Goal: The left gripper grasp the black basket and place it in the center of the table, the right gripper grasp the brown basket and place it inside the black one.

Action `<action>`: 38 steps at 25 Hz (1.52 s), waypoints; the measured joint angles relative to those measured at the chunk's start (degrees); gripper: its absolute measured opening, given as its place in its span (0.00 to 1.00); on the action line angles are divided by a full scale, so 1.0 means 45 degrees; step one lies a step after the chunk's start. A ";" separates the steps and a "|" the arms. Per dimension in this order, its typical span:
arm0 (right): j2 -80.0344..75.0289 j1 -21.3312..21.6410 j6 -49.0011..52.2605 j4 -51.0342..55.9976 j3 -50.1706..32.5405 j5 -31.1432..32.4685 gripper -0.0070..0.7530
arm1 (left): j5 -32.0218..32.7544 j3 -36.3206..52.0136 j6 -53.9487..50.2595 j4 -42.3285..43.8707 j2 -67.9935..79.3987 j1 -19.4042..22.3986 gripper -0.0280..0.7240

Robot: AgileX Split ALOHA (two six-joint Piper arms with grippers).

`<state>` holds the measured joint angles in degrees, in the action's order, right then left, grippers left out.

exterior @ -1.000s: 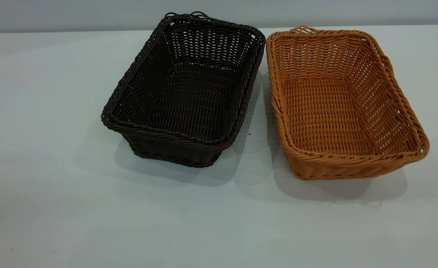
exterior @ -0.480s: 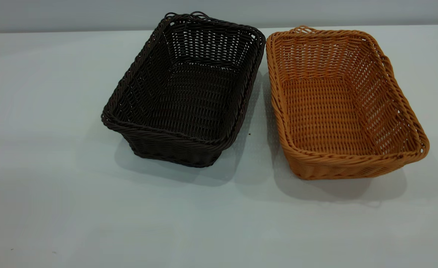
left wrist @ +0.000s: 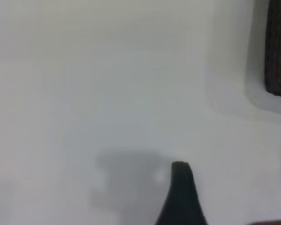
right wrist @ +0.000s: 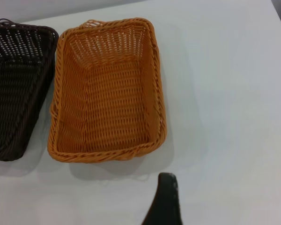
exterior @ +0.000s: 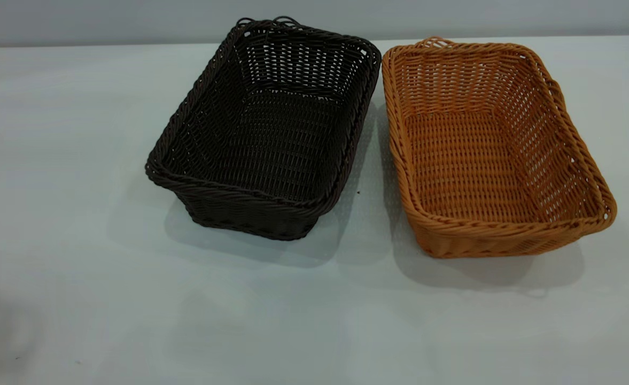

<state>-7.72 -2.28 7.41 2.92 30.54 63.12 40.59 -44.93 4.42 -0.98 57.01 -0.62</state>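
The black basket (exterior: 263, 133) sits on the table (exterior: 68, 299), a bit left of centre. The brown basket (exterior: 493, 149) stands just to its right, rims nearly touching at the far corners, though I can't tell whether they actually meet. Both are upright and empty, neither held.

Neither arm shows in the exterior view. The left wrist camera shows one dark fingertip of the left gripper (left wrist: 180, 192) over bare table, with an edge of the black basket off to one side. The right wrist camera shows one fingertip of the right gripper (right wrist: 164, 199) short of the brown basket's near rim. With a single finger visible on each, I can't tell how wide either hand stands.

The risk I see is the crowding. If the left gripper lifts or drags the black basket at an angle, its flared rim could catch the brown one and shove it away from the right gripper. The braided rims are thick and springy, so a shallow pinch might slip.

Compared with a second ago, the baskets have not shifted. A faint shadow has crept onto the table's near left corner, which I'd guess is the left arm.
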 joint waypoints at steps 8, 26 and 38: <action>-0.0640 0.0000 0.0108 -0.0012 0.0000 -0.0494 0.78 | -0.1945 -0.2392 0.0962 -0.0903 0.5103 -0.0614 0.71; -0.6282 0.0000 0.0564 0.0656 0.0000 -0.3047 0.78 | -0.3708 -0.7260 0.1025 -0.0944 1.4095 -0.3183 0.71; -0.8012 0.0000 0.0575 0.1036 0.0000 -0.3302 0.78 | -0.3585 -1.0060 0.1037 -0.0953 1.6654 -0.3614 0.71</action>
<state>-43.78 -2.28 10.00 7.58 30.54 48.26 24.46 -90.20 9.08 -5.27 131.95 -16.88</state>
